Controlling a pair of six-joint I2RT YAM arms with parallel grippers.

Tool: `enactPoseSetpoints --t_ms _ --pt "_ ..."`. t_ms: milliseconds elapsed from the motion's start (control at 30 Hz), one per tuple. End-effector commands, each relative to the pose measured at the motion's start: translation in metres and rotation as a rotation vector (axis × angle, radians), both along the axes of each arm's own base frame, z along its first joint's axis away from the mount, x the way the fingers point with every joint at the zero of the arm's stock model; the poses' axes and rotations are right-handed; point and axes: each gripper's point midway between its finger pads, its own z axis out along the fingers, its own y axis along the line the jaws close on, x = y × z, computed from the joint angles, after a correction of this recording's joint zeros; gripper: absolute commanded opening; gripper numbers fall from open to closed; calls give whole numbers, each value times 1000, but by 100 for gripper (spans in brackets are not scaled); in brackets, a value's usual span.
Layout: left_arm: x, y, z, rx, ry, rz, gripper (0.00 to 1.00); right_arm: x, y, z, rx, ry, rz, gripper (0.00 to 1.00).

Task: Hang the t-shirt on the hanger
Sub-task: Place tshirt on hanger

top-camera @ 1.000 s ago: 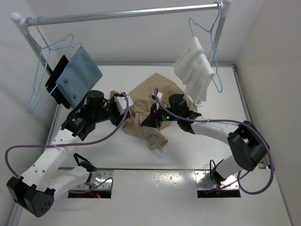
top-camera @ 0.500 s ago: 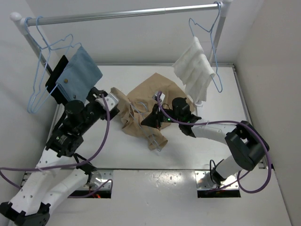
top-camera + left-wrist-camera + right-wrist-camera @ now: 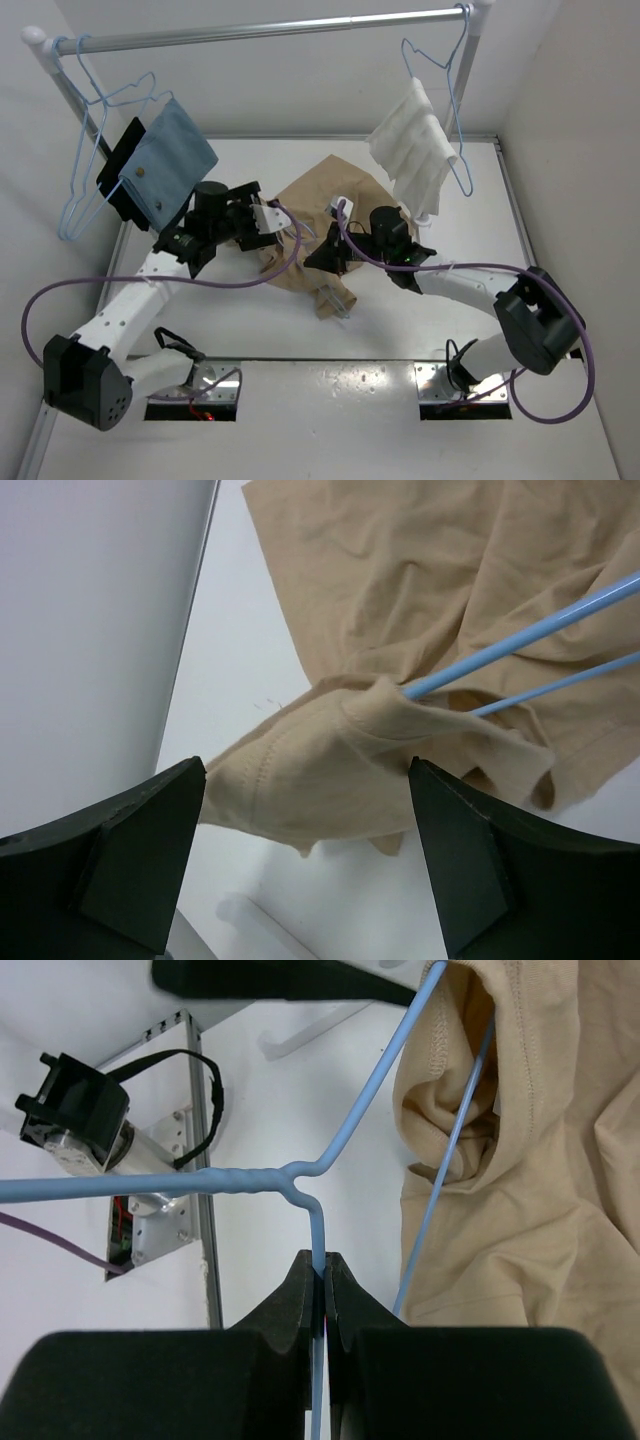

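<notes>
We see the left gripper (image 3: 308, 780), jaws newly spread and empty, facing the hanger (image 3: 250, 1180), one end tucked inside the t-shirt (image 3: 400, 580), while the right gripper (image 3: 320, 1270) pinches its wire just below the neck: one shoulder seemingly threaded.

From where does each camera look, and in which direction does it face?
Top external: above and behind the bases, facing down on table and rail; left arm and right arm show.
Left wrist: on the left arm, facing down at the t-shirt; open left tool shows.
Right wrist: on the right arm, facing along the hanger; the right tool, shut on it, shows.
Shared: both wrist views show t-shirt and hanger.
</notes>
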Motion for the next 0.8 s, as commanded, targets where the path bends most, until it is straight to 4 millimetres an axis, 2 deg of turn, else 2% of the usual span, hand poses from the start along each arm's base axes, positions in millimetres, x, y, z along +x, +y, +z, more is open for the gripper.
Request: enactPoseSetpoints --t_ms 0,33,67,100,133,167,200,233,267,333,367,400,433,500,533,567,633,733,767 --pt "9 -5 23 -21 -60 -124 89 6 6 34 60 -137 20 0" --pt "12 -5 21 -2 -69 -151 89 8 7 39 65 -158 21 0" --pt "8 -8 9 3 -29 -193 90 5 8 40 64 -161 42 0" --pt "10 -7 8 27 -35 -219 90 7 8 42 52 -161 44 0" --pt "10 -9 1 38 -9 -244 90 7 9 39 38 -168 62 0" --pt "3 -15 -24 45 103 -298 88 6 10 40 33 -169 73 0" --pt "8 -18 -17 44 108 -327 86 6 9 38 21 -165 76 0" --pt "8 -19 -20 50 126 -362 85 7 10 40 20 -173 77 0" --pt "2 -24 -32 39 190 -407 83 6 9 45 25 -192 78 0" --pt "0 -26 -33 68 173 -454 75 6 9 45 26 -192 78 0" --pt "-1 -25 -38 78 185 -463 71 7 10 55 43 -215 77 0" --pt "-6 -26 -41 77 204 -478 65 9 10 55 41 -216 68 0" --pt "-7 -29 -46 83 226 -493 49 9 10 55 41 -216 68 0" --pt "-12 -35 -45 73 253 -525 34 11 9 55 39 -218 59 0" --pt "-16 -35 -44 66 284 -531 15 12 9 55 36 -219 48 0" --pt "-18 -36 -41 58 289 -537 6 15 9 54 33 -220 35 0" --pt "-21 -37 -39 49 299 -545 0 16 7 49 23 -213 22 0" --pt "-27 -39 -21 28 256 -554 0 17 7 39 12 -176 8 0" --pt "-29 -42 -17 29 244 -563 0 20 9 42 12 -176 8 0"
